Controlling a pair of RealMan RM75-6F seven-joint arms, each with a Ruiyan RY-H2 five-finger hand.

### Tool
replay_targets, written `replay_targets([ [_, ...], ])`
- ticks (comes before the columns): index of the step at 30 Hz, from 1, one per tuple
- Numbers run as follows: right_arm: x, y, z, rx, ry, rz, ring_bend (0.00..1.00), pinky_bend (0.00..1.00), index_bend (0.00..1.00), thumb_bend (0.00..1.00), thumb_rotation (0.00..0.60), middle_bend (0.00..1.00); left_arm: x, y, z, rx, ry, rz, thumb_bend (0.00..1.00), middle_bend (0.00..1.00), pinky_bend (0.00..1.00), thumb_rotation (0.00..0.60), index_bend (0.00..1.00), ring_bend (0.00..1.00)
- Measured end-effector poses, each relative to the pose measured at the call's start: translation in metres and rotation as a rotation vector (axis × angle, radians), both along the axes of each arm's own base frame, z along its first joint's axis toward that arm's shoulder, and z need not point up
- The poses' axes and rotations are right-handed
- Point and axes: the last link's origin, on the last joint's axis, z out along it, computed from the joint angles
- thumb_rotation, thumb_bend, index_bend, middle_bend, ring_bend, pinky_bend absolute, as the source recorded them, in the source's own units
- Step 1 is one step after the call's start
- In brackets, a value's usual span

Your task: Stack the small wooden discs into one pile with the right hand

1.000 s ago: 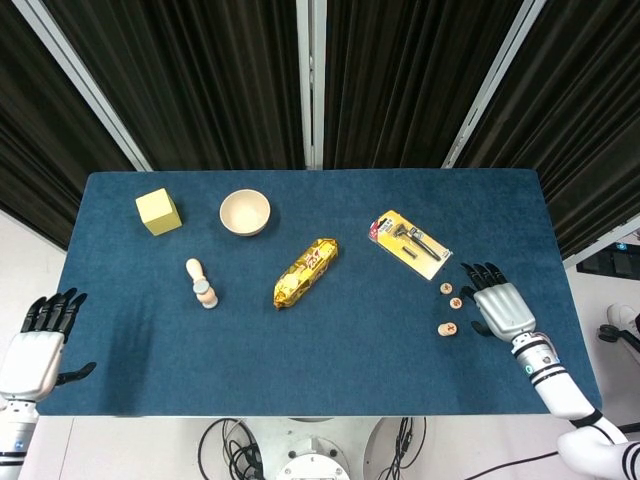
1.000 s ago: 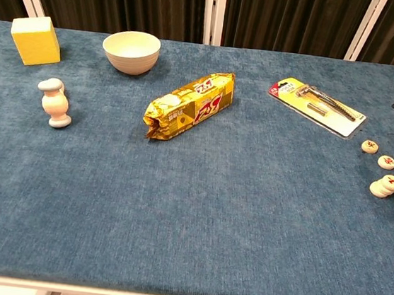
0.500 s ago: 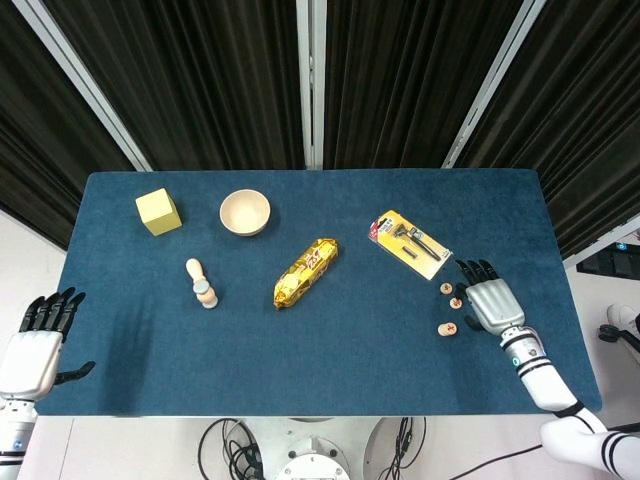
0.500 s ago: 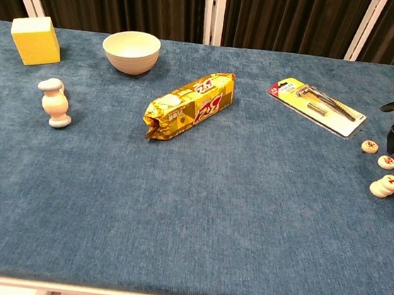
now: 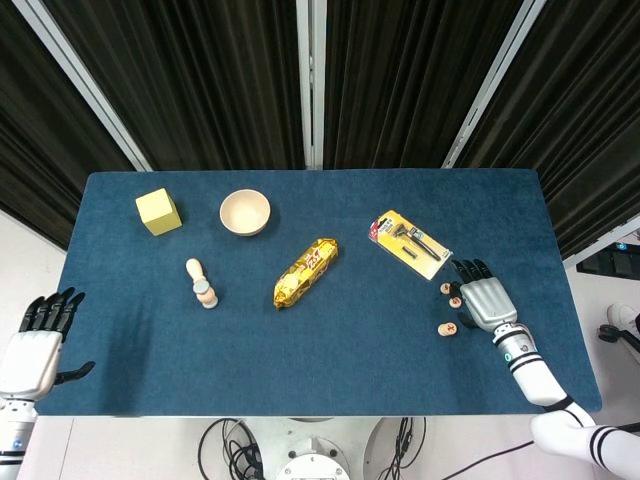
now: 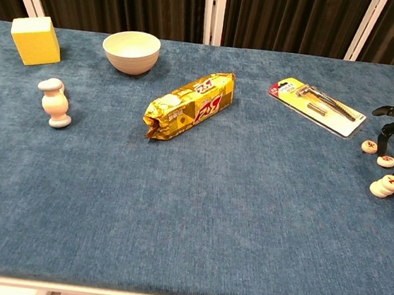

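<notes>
Right hand: the right hand [image 5: 485, 301] hovers low at the table's right edge with fingers spread and curved down, grasping nothing; its fingertips [image 6: 387, 133] hang over the two loose discs.
Change: a second ago this hand stood further out toward the right edge, clear of the discs; it has slid inward and now brackets them. None of the discs has shifted.
Loose discs: the far disc [image 6: 370, 146] and the middle disc [image 6: 386, 161] lie apart in a short line near the right edge, just toward the front from the razor pack.
Pile: the small pile [image 6: 385, 186], which looks three discs high, sits nearest the front edge of the three, close to the thumb.
Meaning: reach is closing; my reading is that a pinch on the middle disc comes next, to lift it onto the pile. Stacking is partly done.
Left hand: the left hand [image 5: 40, 340] is off the table's front left corner, fingers apart, idle.
Others: razor pack [image 5: 409, 243], snack packet [image 5: 305, 272], bowl [image 5: 245, 212], yellow block [image 5: 158, 211], small wooden pestle [image 5: 201, 284] spread across the blue table [image 5: 300, 380].
</notes>
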Motion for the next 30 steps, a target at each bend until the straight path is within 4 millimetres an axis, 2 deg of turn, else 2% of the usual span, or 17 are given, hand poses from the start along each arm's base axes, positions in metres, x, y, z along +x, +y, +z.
replay_targets([
  [25,-0.0008,-0.0031,-0.0024,0.002,0.000,-0.011,0.00,0.00,0.44,0.23,0.600,0.06,-0.0014,0.0003,-0.0003,-0.002,0.000,0.007,0.09,0.00,0.00,0.600,0.06,0.00],
  [30,-0.0006,-0.0041,-0.0033,-0.002,0.003,-0.014,0.00,0.00,0.46,0.25,0.600,0.06,-0.0019,0.0006,0.0001,-0.002,-0.002,0.008,0.09,0.00,0.00,0.600,0.06,0.00],
])
